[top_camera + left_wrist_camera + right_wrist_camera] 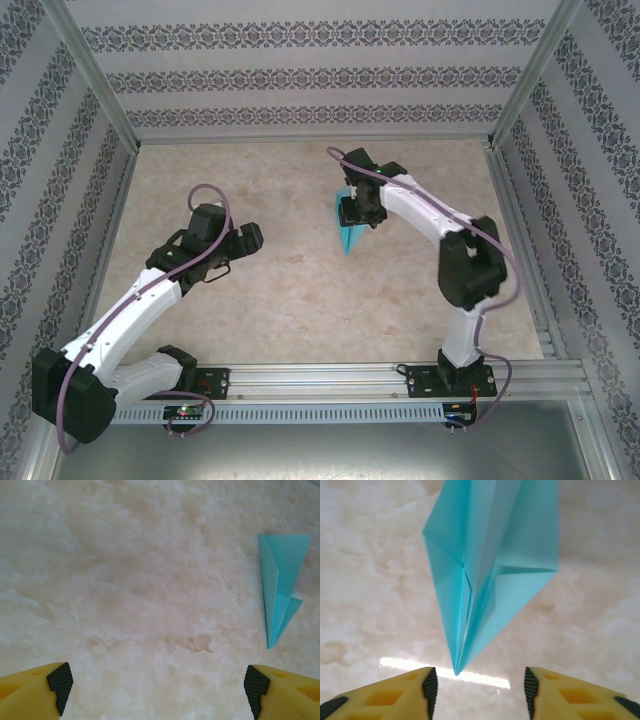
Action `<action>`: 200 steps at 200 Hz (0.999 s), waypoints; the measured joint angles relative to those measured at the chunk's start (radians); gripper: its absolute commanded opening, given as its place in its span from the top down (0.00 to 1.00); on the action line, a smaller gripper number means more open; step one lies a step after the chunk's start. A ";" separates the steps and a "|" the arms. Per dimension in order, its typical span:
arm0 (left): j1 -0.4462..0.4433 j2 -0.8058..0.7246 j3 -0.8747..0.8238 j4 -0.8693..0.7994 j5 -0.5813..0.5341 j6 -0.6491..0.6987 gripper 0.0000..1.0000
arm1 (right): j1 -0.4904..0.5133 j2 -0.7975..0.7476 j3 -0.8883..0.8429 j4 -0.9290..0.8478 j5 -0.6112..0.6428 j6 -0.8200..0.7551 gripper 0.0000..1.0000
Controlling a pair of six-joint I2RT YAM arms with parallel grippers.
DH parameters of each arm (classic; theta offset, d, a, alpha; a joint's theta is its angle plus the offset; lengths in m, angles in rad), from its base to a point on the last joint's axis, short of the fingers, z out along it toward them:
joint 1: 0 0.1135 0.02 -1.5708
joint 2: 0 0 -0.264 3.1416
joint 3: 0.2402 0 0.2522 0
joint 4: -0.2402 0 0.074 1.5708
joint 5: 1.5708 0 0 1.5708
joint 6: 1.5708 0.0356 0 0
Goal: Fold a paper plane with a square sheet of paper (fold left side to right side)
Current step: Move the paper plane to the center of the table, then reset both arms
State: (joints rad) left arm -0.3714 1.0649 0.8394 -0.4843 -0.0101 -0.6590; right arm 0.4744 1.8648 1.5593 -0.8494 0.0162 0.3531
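The right gripper point(479, 686), fingers apart, faces the paper plane point(490, 575) — left gripper point(157, 686) spread wide above the table point(125, 580).

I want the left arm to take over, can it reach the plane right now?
Probably yes. The plane lies on bare table just right of the open left gripper, though the right gripper hovers over it and may crowd it.

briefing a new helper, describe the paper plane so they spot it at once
On the pale marbled table, look toward the far middle, at the right gripper. The paper plane lies beneath it, a slim turquoise dart with a centre crease; nothing else there is blue.
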 measured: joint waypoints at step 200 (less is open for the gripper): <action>0.226 0.156 -0.504 0.910 -0.354 0.544 0.00 | -0.427 -0.483 -1.173 1.449 0.090 -0.286 0.02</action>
State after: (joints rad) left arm -0.1452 1.2213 0.3359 0.4255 -0.3645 -0.1146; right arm 0.0471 1.3819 0.3859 0.5995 0.1062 0.0673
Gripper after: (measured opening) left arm 0.999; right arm 0.977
